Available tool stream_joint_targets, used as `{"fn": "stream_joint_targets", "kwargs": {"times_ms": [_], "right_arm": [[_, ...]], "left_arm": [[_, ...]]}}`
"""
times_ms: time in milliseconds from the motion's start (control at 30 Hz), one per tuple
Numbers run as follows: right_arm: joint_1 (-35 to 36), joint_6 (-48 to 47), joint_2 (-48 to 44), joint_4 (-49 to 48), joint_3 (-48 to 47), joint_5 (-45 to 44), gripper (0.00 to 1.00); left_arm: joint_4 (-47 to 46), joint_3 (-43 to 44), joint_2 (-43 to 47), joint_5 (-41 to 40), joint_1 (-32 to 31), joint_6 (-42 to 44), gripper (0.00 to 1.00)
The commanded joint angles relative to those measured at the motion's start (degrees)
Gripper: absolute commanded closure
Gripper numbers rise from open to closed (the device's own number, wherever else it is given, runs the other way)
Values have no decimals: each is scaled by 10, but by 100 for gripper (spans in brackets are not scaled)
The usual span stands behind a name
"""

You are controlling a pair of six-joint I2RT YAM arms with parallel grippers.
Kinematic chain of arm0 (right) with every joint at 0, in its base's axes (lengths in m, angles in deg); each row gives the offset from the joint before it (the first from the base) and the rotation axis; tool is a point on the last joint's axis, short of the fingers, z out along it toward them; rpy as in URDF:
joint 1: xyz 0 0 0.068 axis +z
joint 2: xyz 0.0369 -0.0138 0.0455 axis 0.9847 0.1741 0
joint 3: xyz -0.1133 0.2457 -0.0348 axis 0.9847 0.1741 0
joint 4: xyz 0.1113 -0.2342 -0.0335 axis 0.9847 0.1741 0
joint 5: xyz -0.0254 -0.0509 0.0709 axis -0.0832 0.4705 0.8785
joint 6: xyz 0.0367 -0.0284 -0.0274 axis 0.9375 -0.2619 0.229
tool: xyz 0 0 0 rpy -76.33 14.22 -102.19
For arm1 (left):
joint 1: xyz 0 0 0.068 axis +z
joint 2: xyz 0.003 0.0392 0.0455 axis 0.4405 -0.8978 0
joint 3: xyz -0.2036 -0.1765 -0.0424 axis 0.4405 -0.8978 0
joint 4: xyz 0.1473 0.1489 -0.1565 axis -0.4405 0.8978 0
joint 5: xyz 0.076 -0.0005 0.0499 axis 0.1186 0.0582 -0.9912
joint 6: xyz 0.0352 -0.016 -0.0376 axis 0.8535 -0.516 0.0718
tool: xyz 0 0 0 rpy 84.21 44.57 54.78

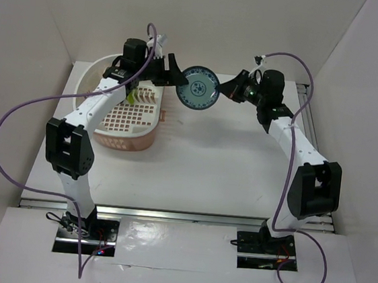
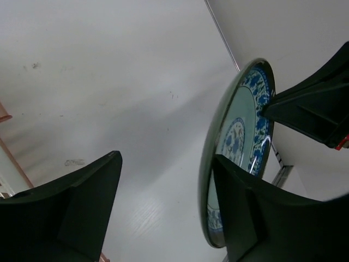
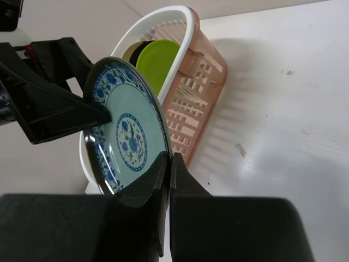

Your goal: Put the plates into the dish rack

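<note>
Upper left in the top view sat the dish rack [image 1: 137, 121], a white lattice basket on a salmon base. Just right of it, upper centre, the blue-white plate [image 1: 199, 88] was up on edge between the 2 grippers. The right gripper [image 3: 168, 164] was pinched tight on its rim. The left gripper [image 2: 166, 158] was spread wide, 1 finger [image 2: 256, 218] against the patterned face, the other clear of the back. Glossy plate, blue floral band, pale centre, blue medallion. A lime green plate [image 3: 158, 60] stood inside the rack.
</note>
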Motion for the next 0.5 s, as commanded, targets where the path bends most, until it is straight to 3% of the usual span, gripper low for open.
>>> {"fn": "stream_joint_targets", "kwargs": {"times_ms": [0,33,67,200,233,267,300,333,467], "right_arm": [[6,9,6,-54,-35,15,100],[6,9,6,-54,-42,15,100],[6,9,12,-54,-42,15,100],[6,15,12,-54,-42,15,100],[6,15,12,-59,-42,15,99],[6,15,12,-60,-42,15,91],[6,15,12,-60,-42,10,72],[6,20,12,-60,-42,9,2],[6,20,12,-49,-32,-10,0]], "left_arm": [[-34,15,-3,27,0,-8,22],[-34,15,-3,27,0,-8,27],[-34,15,-3,27,0,-8,48],[-39,22,-3,27,0,-8,100],[-34,22,-8,27,0,-8,100],[-34,28,-8,27,0,-8,100],[-34,28,-8,20,0,-3,100],[-28,35,-8,13,0,-3,100],[4,70,3,-56,0,31,100]]}}
